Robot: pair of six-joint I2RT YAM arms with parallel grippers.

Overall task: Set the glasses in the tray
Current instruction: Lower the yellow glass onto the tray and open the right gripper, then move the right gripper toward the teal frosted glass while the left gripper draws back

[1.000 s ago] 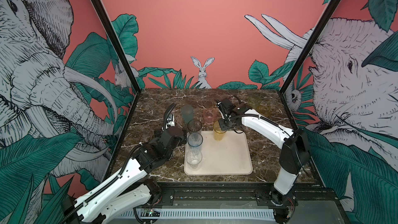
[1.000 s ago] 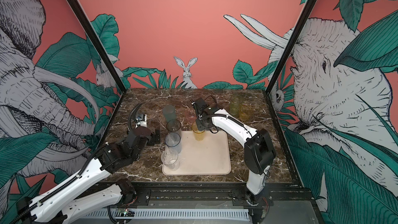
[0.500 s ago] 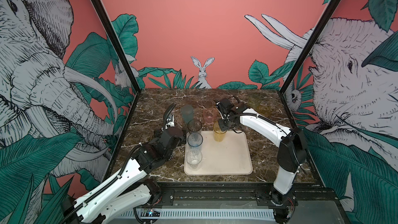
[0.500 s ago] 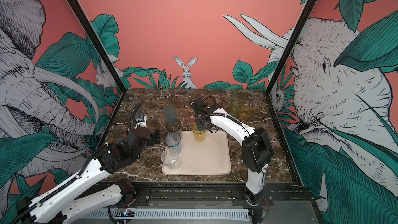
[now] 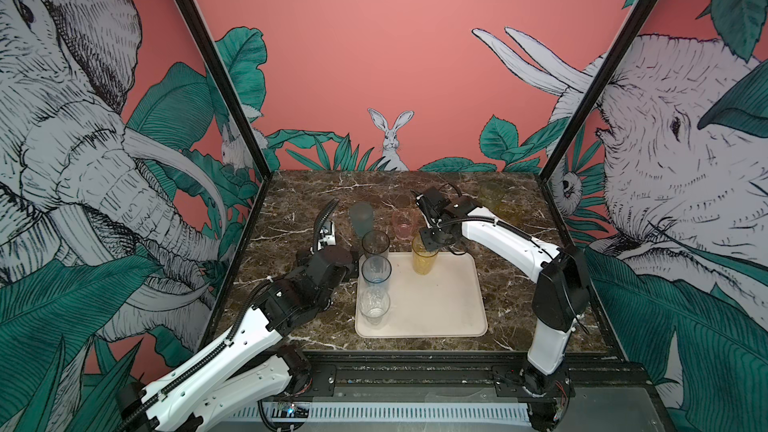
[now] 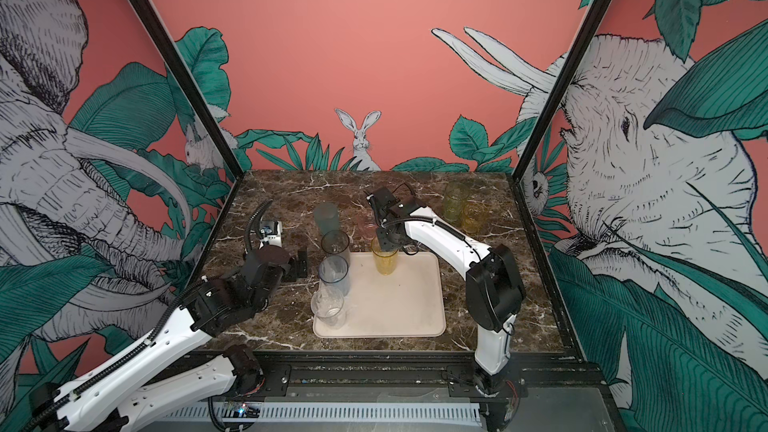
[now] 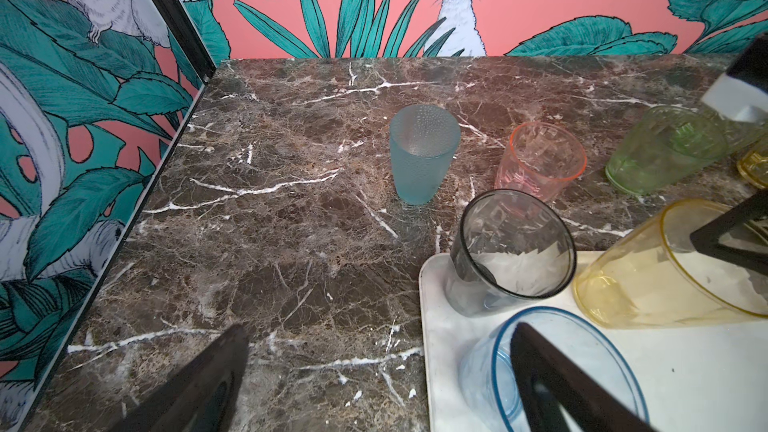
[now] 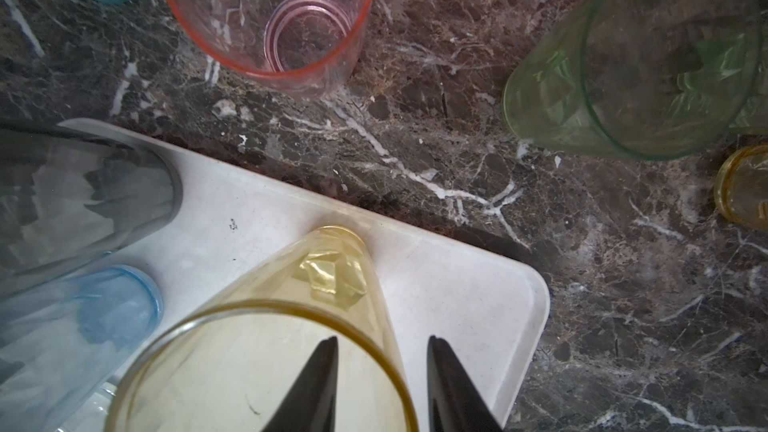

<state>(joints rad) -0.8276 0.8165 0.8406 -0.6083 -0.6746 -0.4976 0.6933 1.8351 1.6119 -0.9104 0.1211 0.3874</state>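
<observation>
While upright, amber glass rim within pincer

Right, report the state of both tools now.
Left tool: open, holding nothing.
Right tool: open, straddling the rim of the yellow glass, not gripping it.

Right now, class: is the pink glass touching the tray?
Apart. The right wrist view shows bare marble between the pink glass and the tray's rim.
</observation>
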